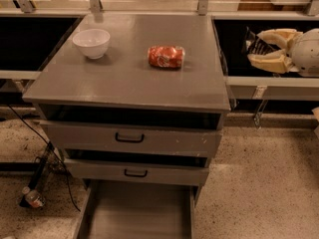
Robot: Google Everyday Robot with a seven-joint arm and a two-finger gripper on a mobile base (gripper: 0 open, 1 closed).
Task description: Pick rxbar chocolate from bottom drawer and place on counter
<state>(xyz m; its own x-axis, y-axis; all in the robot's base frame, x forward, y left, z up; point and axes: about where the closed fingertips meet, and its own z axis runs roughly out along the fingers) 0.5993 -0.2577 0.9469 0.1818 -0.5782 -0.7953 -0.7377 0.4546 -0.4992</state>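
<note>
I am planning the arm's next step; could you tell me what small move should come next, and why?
Probably lower the gripper down and left toward the bottom drawer. It hangs closed around a thin dark object right of the counter, at counter height, while the drawer stands pulled out below. No rxbar chocolate shows on the visible drawer floor; it may be the object in the gripper.

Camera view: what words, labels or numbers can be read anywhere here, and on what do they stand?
Red can, lying on the counter: white markings, too blurred to read.
White bowl: no text.
Drawer fronts: no labels.
Gripper, right of the counter at its height: no text visible.
Nothing here can be read.
</note>
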